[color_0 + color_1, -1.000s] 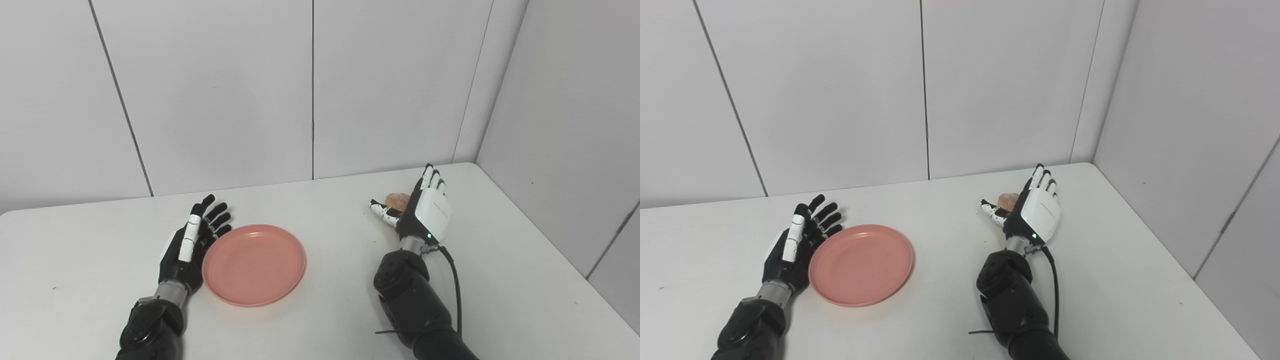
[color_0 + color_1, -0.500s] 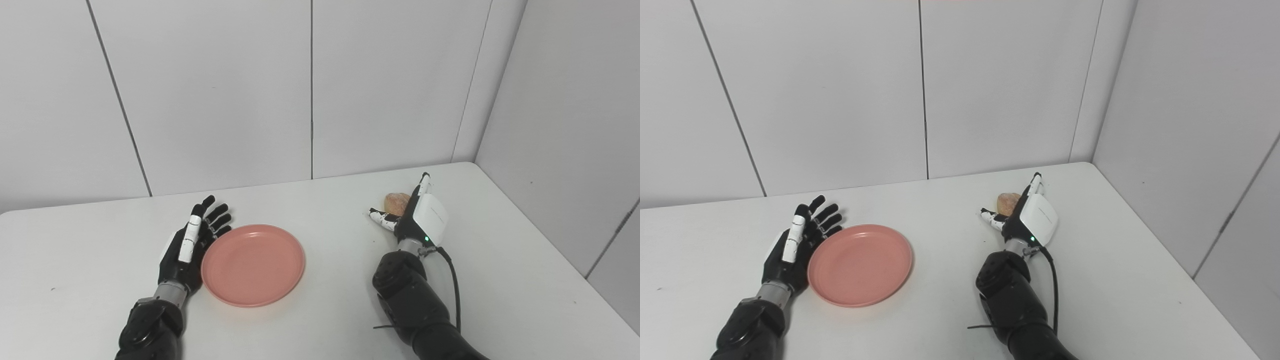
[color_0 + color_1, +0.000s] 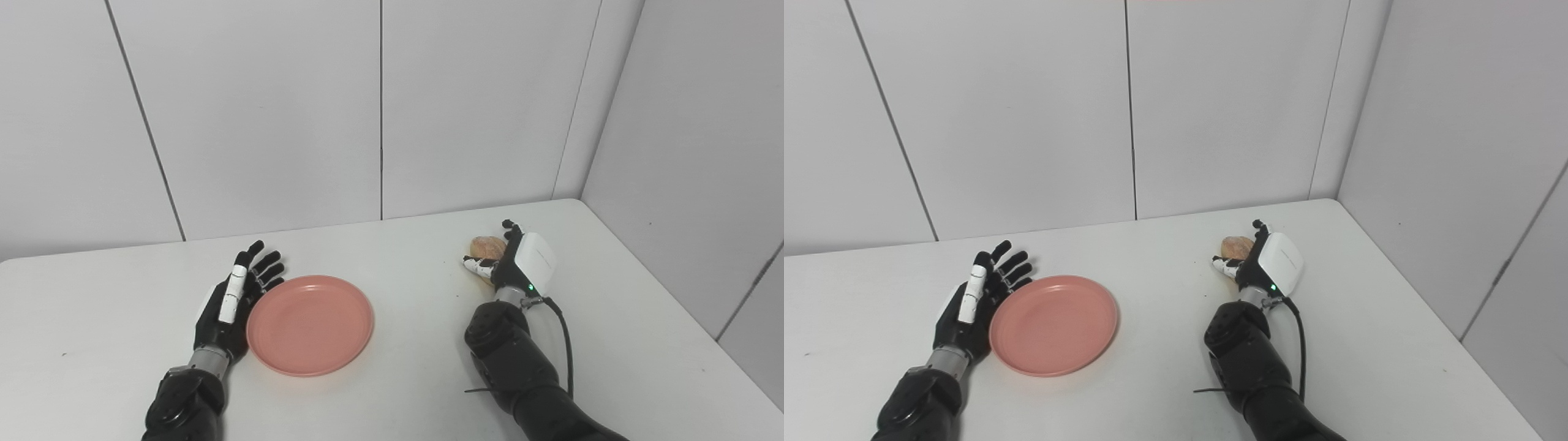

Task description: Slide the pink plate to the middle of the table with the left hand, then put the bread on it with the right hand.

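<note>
The pink plate (image 3: pixel 310 323) lies flat on the white table (image 3: pixel 398 380), left of centre. My left hand (image 3: pixel 236 300) rests open on its edge against the plate's left rim, fingers spread and pointing away from me. A small brown bread roll (image 3: pixel 487 246) lies at the right rear. My right hand (image 3: pixel 520 263) has its fingers curled over the roll's far side and its thumb at the near side, closed around the roll. The roll appears to sit on the table. The same shows in the right eye view, with the roll (image 3: pixel 1237 246) and the right hand (image 3: pixel 1271 264).
White wall panels stand behind the table and along its right side (image 3: pixel 686 184). The table's right edge (image 3: pixel 704 331) runs well to the right of the right arm. A black cable (image 3: pixel 566 349) hangs along the right forearm.
My right hand's fingers have curled from straight and open to closed around the bread roll, and the hand shifted slightly right. The left hand and the plate have not moved.
</note>
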### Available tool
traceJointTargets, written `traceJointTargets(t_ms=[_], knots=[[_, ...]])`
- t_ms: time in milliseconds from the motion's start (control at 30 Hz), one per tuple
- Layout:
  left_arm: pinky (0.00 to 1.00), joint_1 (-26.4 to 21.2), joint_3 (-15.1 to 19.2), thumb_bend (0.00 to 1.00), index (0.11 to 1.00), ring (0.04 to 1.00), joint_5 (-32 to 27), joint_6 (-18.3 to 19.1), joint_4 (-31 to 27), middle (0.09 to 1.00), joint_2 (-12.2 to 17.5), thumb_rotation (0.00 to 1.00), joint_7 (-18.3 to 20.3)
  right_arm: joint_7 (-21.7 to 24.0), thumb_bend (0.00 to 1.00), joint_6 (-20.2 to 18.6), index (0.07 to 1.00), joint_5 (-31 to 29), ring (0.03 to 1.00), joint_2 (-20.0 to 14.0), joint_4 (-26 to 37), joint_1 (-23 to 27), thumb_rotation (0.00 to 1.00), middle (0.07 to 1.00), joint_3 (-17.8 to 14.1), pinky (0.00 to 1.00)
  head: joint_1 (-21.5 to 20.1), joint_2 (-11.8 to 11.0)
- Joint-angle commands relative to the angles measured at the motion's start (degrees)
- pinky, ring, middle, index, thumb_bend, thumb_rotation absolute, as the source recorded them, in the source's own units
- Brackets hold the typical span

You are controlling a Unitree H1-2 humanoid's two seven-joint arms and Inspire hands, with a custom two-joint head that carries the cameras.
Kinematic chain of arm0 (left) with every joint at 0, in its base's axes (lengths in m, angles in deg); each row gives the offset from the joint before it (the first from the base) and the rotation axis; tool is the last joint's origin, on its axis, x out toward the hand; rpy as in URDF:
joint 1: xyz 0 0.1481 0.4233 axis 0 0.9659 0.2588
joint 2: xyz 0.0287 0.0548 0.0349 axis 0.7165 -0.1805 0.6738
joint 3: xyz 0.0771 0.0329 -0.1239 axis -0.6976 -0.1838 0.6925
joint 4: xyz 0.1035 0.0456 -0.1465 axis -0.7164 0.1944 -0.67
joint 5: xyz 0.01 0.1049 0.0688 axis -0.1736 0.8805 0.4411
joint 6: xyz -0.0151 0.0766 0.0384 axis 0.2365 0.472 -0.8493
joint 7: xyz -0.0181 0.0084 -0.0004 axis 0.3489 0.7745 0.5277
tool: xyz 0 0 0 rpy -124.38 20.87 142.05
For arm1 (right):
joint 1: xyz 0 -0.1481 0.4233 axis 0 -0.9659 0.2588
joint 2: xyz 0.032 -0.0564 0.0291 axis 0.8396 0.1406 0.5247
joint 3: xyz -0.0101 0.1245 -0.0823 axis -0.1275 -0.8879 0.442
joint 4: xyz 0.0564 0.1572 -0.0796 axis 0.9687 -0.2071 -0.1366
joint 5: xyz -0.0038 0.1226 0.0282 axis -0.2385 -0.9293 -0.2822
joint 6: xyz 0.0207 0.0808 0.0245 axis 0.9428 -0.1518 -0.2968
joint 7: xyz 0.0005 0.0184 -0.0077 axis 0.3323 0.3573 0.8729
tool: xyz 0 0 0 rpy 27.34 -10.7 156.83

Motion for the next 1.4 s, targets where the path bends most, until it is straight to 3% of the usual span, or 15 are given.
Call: traceJointTargets(t_ms=[0, 67, 133, 633, 833, 933, 1033, 1100, 1367], knots=[[0.86, 2.4, -0.1, 0.88, 0.904, 0.868, -0.3, 0.1, 1.4, 0.86, -1.1, 0.79, -0.2, -0.7, 0.66, 5.7, 0.562, -1.2, 0.514, 0.2, -0.5, 1.8, 0.07, 0.622, -0.2, 0.41, 0.1, 0.1], [0.85, 2.6, -0.1, 0.88, 0.903, 0.865, -0.2, 0.4, 0.9, 0.859, -1.2, 0.79, -0.3, -1.3, 0.56, 7.0, 0.491, -1.5, 0.421, 0.2, -0.9, 1.8, 0.01, 0.52, -0.1, 0.33, 0.1, 0.1], [0.85, 2.8, -0.3, 0.88, 0.905, 0.863, -0.2, 0.7, 0.3, 0.862, -1.1, 0.79, -0.1, -1.2, 0.54, 6.9, 0.495, -1.4, 0.346, 0.0, -0.8, 1.8, 0.0, 0.46, 0.2, 0.27, 0.2, 0.2], [0.86, 2.5, -0.2, 0.86, 0.909, 0.862, -0.5, 1.3, 0.2, 0.853, -0.8, 0.78, 0.2, 0.1, 0.53, 5.9, 0.49, -2.3, 0.357, -0.1, 0.2, 1.1, 0.0, 0.456, 0.8, 0.29, 0.4, 0.5], [0.86, 2.6, -0.4, 0.87, 0.91, 0.859, -0.2, 1.8, -0.7, 0.857, -1.0, 0.79, -0.2, 1.1, 0.53, 5.8, 0.481, -1.4, 0.392, -0.5, 4.1, 0.4, 0.0, 0.476, 2.1, 0.32, 0.5, 0.5], [0.86, 2.6, -0.6, 0.86, 0.923, 0.864, 0.0, 1.4, -0.7, 0.863, -1.0, 0.81, -0.1, 4.4, 0.53, 6.6, 0.462, -0.3, 0.469, -1.4, 7.2, -0.1, 0.0, 0.508, 4.2, 0.39, 1.0, 0.6], [0.86, 2.7, -0.7, 0.87, 0.921, 0.863, 0.2, 1.7, -1.1, 0.863, -1.2, 0.8, -0.5, 15.1, 0.53, 13.2, 0.478, -1.6, 0.434, -4.3, 11.7, -1.4, 0.0, 0.489, 8.2, 0.37, 1.5, 0.7], [0.85, 2.7, -0.7, 0.87, 0.914, 0.857, 0.3, 1.7, -1.0, 0.855, -1.2, 0.81, -0.7, 20.0, 0.53, 15.4, 0.493, -2.4, 0.413, -5.5, 14.0, -1.8, 0.0, 0.472, 9.6, 0.36, 1.7, 0.7], [0.85, 2.7, -0.8, 0.86, 0.911, 0.852, 0.4, 1.8, -1.0, 0.842, -1.3, 0.8, -0.8, 32.9, 0.53, 21.7, 0.495, -7.1, 0.422, -7.3, 20.8, -2.4, 0.0, 0.464, 9.7, 0.37, 3.7, 0.6]])
